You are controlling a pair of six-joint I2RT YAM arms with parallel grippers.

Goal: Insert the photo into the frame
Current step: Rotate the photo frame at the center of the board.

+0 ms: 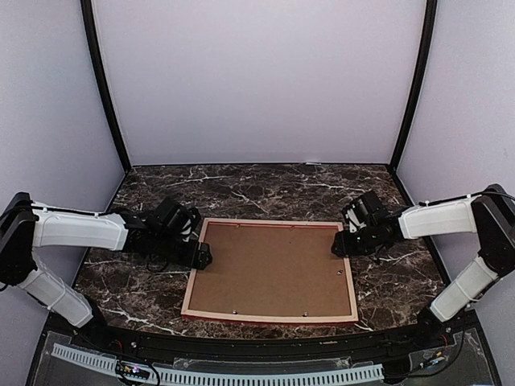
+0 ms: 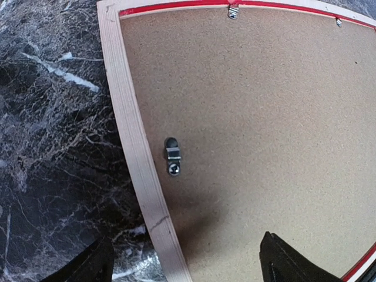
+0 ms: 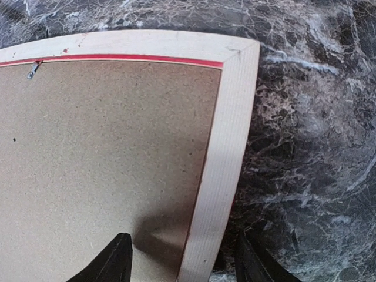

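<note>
The frame (image 1: pixel 193 277) lies face down on the marble table, pale wood back up, with a thin red lip inside the rim. A brown backing board (image 1: pixel 269 269) fills its opening. The photo is hidden from every view. My left gripper (image 1: pixel 201 256) is open and straddles the frame's left rail (image 2: pixel 132 135), one finger over the table and the other over the board (image 2: pixel 252 117). My right gripper (image 1: pixel 339 244) is open and straddles the right rail (image 3: pixel 226 135) near the far right corner, one finger over the board (image 3: pixel 106 147).
Small metal turn clips sit on the board's edges, one by the left rail (image 2: pixel 172 157) and others at the far edge (image 2: pixel 233 12). Dark marble table (image 1: pixel 265 189) surrounds the frame. White enclosure walls stand behind and at both sides.
</note>
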